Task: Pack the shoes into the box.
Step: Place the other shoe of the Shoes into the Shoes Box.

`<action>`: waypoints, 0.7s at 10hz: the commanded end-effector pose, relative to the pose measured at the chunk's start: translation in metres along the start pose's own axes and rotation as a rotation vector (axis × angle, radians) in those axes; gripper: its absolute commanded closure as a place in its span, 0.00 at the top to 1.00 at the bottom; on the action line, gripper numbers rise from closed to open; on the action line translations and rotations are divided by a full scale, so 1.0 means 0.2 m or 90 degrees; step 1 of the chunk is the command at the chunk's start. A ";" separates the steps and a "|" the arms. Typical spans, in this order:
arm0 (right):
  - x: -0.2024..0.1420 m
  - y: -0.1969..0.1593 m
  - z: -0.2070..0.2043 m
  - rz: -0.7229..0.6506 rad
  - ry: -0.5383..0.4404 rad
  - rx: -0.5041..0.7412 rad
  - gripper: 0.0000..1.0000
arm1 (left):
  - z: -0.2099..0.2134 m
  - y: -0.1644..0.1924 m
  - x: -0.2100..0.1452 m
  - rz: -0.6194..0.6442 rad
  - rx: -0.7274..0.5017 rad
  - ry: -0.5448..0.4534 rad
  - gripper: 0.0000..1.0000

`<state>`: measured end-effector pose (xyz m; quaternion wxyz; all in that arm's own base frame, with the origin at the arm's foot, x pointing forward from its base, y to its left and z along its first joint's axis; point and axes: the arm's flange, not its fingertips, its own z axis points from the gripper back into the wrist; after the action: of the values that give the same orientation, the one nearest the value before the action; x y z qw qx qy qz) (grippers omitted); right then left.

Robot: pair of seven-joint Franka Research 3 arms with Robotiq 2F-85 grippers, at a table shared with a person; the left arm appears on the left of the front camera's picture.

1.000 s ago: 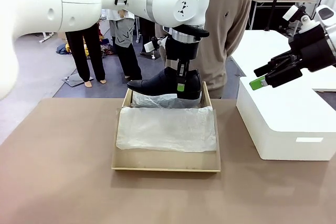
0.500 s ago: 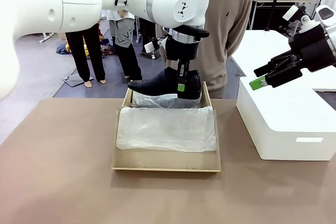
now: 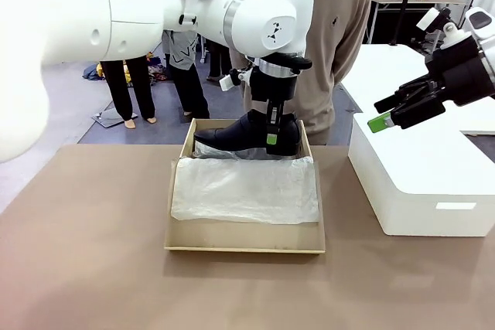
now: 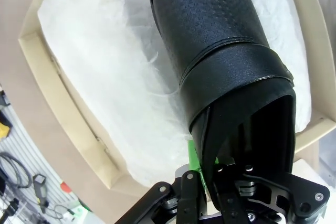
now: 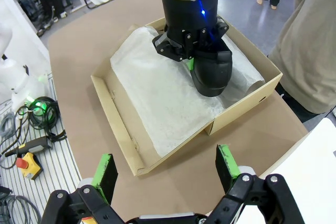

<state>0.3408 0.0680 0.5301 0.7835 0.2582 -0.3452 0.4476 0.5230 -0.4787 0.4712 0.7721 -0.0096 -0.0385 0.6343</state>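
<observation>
Left fingers (image 3: 271, 139) gripped one shoe (image 3: 244, 132) low in the box's (image 3: 244, 246) far end, not yet released; right fingers (image 3: 379, 122) gaped empty; its mate seemingly awaited packing.

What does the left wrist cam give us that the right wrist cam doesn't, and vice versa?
Left wrist: the grip up close. The left gripper is shut on the rim of the shoe's opening, and the pebbled grain and strap seam of the shoe are readable.
Right wrist: the whole outline of the box, the table around it, a person's beige sleeve at the far side, and the right gripper, open and empty.
Both: the shoe held at the white tissue paper inside the box.
</observation>
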 end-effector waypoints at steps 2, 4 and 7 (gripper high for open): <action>0.00 -0.01 -0.02 0.014 -0.023 0.008 1.00 | 0.02 -0.06 -0.03 0.049 -0.016 -0.019 0.00; 0.00 -0.01 -0.02 0.014 -0.023 0.008 1.00 | 0.00 -0.07 -0.05 0.084 -0.016 -0.029 0.00; 0.00 -0.01 -0.02 0.014 -0.023 0.008 1.00 | -0.04 -0.11 -0.06 0.077 -0.019 -0.031 0.00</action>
<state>0.3408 0.0680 0.5301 0.7835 0.2582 -0.3452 0.4476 0.5369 -0.4848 0.4558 0.7520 -0.0143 -0.0461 0.6573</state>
